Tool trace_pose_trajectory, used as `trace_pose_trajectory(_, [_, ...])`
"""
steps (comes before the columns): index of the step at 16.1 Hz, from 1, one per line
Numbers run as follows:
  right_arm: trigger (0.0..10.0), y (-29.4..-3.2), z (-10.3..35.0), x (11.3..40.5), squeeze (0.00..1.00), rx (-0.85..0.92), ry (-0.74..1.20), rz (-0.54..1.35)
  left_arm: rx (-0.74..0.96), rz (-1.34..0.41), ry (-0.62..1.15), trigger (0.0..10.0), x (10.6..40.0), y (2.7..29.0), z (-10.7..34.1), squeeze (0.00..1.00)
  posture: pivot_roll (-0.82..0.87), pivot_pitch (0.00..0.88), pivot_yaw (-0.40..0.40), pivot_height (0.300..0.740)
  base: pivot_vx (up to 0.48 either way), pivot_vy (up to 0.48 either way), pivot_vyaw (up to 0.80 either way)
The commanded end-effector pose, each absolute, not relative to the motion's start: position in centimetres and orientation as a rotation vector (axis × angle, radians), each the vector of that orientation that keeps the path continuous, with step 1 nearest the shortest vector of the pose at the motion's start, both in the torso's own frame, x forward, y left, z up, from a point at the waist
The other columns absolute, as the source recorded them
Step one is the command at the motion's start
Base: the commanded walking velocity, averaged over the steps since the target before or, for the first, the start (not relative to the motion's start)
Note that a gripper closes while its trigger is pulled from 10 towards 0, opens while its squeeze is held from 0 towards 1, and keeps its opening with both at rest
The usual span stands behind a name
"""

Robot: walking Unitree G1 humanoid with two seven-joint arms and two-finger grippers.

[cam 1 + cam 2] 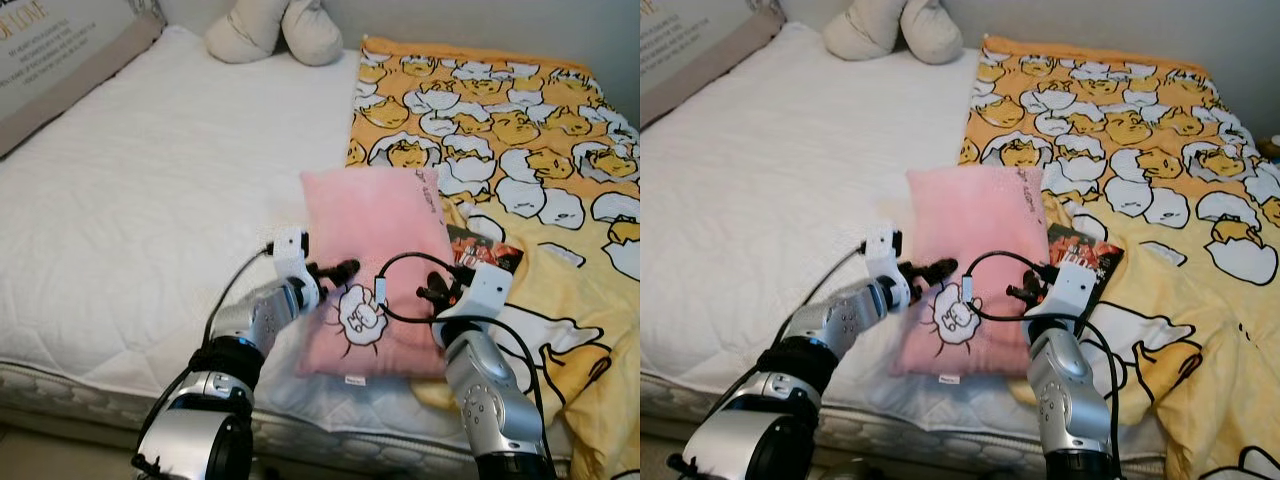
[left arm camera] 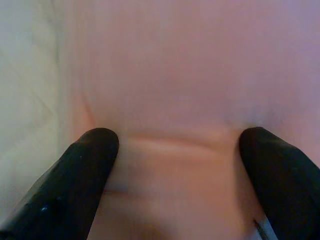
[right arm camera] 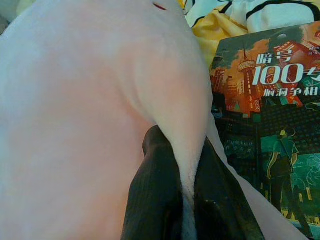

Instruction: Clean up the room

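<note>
A pink pillow (image 1: pixel 375 250) with a white cartoon print lies on the bed, partly over the yellow blanket's edge. My left gripper (image 1: pixel 340 270) is at the pillow's left side. In the left wrist view its fingers (image 2: pixel 90 165) stand wide apart and open, pressed against the pink fabric (image 2: pixel 180 75). My right gripper (image 1: pixel 432 292) is at the pillow's right side. The right wrist view shows it (image 3: pixel 182 145) shut on the pillow's edge (image 3: pixel 100 100). A book (image 3: pixel 265 125) with a dark illustrated cover lies just beside that gripper, partly under the pillow (image 1: pixel 975 240).
The white mattress (image 1: pixel 150 200) spreads to the left. A yellow blanket (image 1: pixel 520 130) with a cartoon egg pattern covers the bed's right half. A beige plush toy (image 1: pixel 275 30) sits at the head. A printed board (image 1: pixel 60 50) leans at the upper left. The bed's front edge (image 1: pixel 100 385) is close below my arms.
</note>
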State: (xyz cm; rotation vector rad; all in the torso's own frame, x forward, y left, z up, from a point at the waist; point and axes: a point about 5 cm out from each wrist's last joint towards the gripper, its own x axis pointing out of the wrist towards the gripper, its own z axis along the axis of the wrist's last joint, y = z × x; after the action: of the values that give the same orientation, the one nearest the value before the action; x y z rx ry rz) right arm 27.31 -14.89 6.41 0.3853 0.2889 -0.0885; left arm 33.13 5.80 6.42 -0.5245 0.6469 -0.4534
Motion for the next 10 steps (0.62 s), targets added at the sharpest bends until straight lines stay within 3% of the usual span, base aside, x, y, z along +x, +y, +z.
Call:
trace_pose_trajectory(1, [0.0,-14.27,6.65,27.59,0.00,0.421,0.279,-0.079,-0.558,-0.511,0.706,10.0,32.60,4.35,6.27,0.00,0.00,0.000,-0.009,0.719,0.000,0.000,0.00])
trace_pose_trajectory(2, [0.0,-14.28,6.61,27.58,0.00,0.420,0.281,-0.078,-0.541,-0.539,0.726,10.0,32.37,3.86,6.16,0.00,0.01,0.000,-0.009,0.719,0.000,0.000,0.00])
trace_pose_trajectory(3, [0.0,-14.22,6.60,27.60,0.00,0.419,0.282,-0.075,-0.488,-0.559,0.711,8.1,32.31,3.79,6.11,0.00,0.01,0.000,-0.010,0.719,0.000,0.000,0.00])
trace_pose_trajectory(4, [0.0,-14.21,6.62,27.61,0.00,0.419,0.281,-0.075,-0.479,-0.562,0.702,0.0,32.30,3.83,6.10,0.00,0.01,0.000,-0.010,0.719,0.000,0.000,0.00])
trace_pose_trajectory(6, [0.0,-14.27,6.63,27.63,0.00,0.418,0.280,-0.074,-0.391,-0.563,0.646,0.0,32.54,4.39,6.12,0.00,0.01,0.000,-0.012,0.719,0.000,0.000,0.00])
trace_pose_trajectory(10, [0.0,-14.30,6.70,27.76,0.00,0.416,0.279,-0.070,-0.390,-0.592,0.660,0.0,32.54,4.45,6.08,0.00,0.01,0.000,-0.010,0.719,0.000,0.000,0.00])
